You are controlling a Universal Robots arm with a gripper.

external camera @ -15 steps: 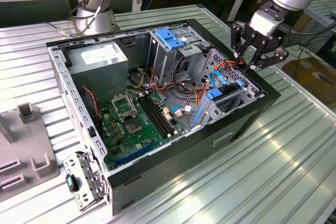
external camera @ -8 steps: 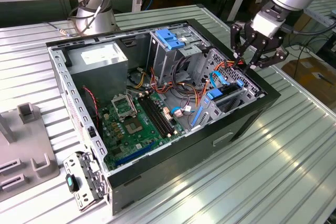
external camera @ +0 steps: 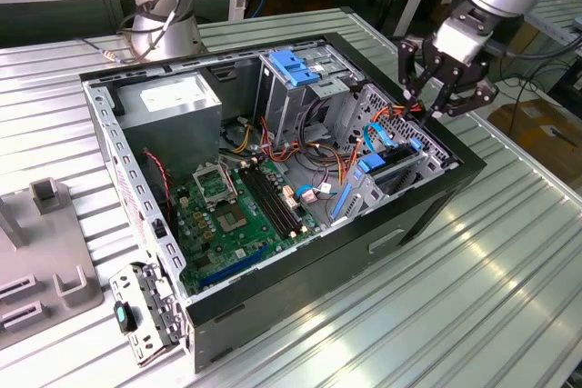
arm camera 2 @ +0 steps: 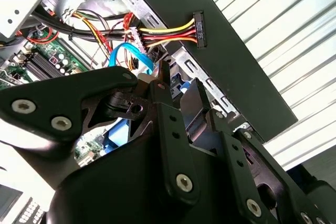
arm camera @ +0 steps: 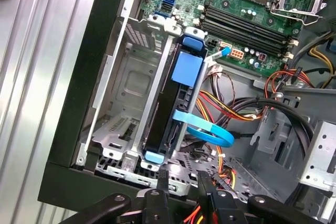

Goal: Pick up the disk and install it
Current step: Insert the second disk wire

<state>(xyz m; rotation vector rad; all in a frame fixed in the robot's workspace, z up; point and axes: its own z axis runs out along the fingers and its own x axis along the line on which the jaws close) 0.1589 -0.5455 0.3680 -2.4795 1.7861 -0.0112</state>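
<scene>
The open computer case [external camera: 273, 252] lies on its side on the ribbed metal table [external camera: 455, 297]. The disk [arm camera: 176, 106] in its blue carrier stands on edge in the metal drive bay [arm camera: 126, 93] at the case's front corner, long axis running from the case wall toward the motherboard [arm camera: 236, 3]. The gripper [external camera: 435, 102] hovers above that corner, holding nothing, its jaws slightly parted; the disk lies off to one side of them.

No text, label or number can be read anywhere. The white sticker on the power supply [external camera: 171, 95] carries print too fine to make out, and the markings on the motherboard [arm camera: 247, 3] are equally illegible.
</scene>
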